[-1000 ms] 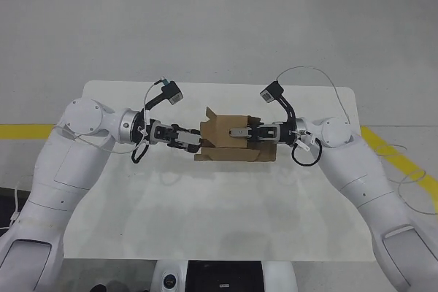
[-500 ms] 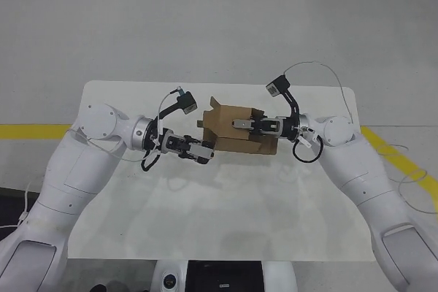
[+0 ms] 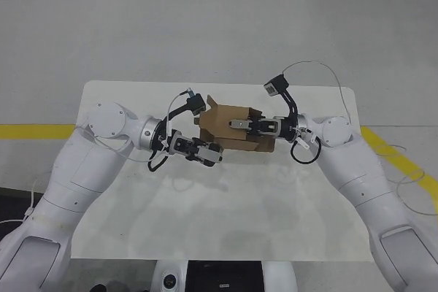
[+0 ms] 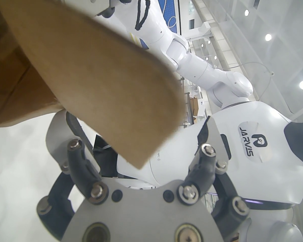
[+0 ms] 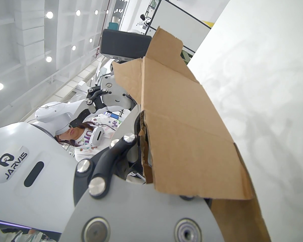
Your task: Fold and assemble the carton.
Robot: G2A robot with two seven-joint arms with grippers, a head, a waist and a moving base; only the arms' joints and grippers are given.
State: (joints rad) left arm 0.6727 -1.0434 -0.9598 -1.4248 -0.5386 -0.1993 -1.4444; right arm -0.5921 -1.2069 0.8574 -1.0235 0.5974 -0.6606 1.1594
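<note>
At the far middle of the white tabletop (image 3: 131, 219), the half-formed brown carton (image 3: 237, 140) is waiting; your right tool (image 3: 239, 125) is clamping one wall while your left tool (image 3: 216, 155), spread wide, is straddling a loose flap (image 4: 103, 76). Be steadying that wall and pressing the flap squarely.

- The left arm (image 3: 128, 130) comes in from its shoulder with the elbow bent. Its wrist is angled so that the left claw (image 3: 210, 153) points across toward the other arm.
- The left claw's fingers (image 4: 208, 137) stand spread wide apart.
- The right arm (image 3: 336, 131) is bent at the elbow, its forearm running inward toward the left arm.
- The right claw (image 3: 239, 125) is clamped on a wall of the carton (image 3: 230, 140), with one finger (image 5: 131, 125) against the cardboard.
</note>
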